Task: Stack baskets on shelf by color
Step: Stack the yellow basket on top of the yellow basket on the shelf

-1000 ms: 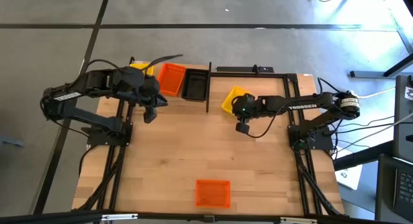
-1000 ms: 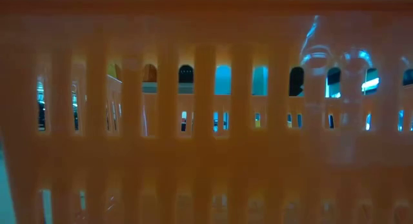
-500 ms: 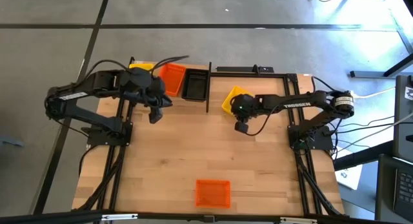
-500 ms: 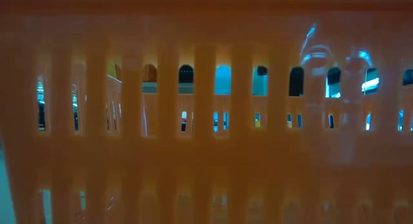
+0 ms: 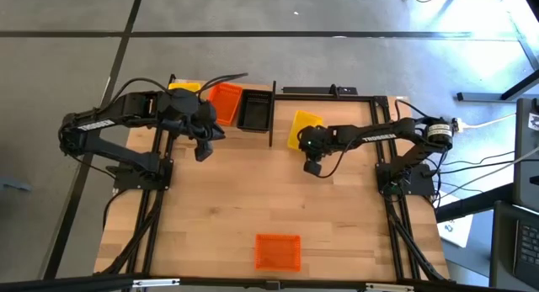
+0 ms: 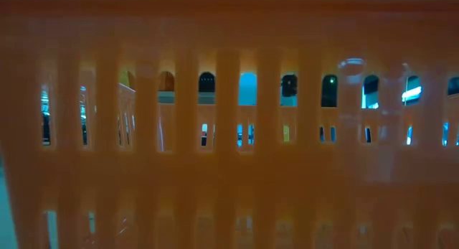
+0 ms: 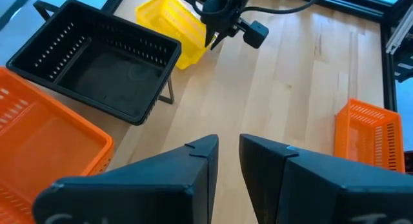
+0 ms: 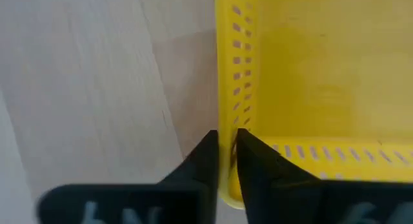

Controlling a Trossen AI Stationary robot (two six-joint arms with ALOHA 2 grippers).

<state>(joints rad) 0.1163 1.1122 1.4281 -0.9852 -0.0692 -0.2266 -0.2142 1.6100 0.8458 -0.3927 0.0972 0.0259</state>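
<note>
The shelf (image 5: 271, 115) stands at the table's far edge and holds a yellow basket (image 5: 184, 87), an orange basket (image 5: 224, 103) and a black basket (image 5: 254, 112) side by side. My right gripper (image 5: 311, 149) is shut on another yellow basket (image 5: 304, 128) just right of the shelf. One more orange basket (image 5: 277, 252) rests flat by the near edge. My left gripper (image 5: 206, 136) hovers in front of the shelf's orange basket, holding nothing, with only a thin slit between its fingers (image 7: 203, 159). My right gripper pinches the yellow basket's side wall (image 8: 226, 117) close to its near corner, one finger (image 8: 255, 162) inside the basket and one outside. It comes from above, pointing down. Whether the basket is clear of the table, I cannot tell.
The orange basket by the near edge sits right against the low camera, and its slotted wall (image 6: 229, 156) fills that view. Bare wood (image 5: 278, 191) spreads between the arms. The shelf's right end post (image 5: 271, 132) stands between the black basket and the held yellow one.
My right gripper has lowered a little, staying shut on the yellow basket, which has turned from a slanted pose to nearly square with the shelf. My left gripper has shifted slightly toward the right, then kept still.
</note>
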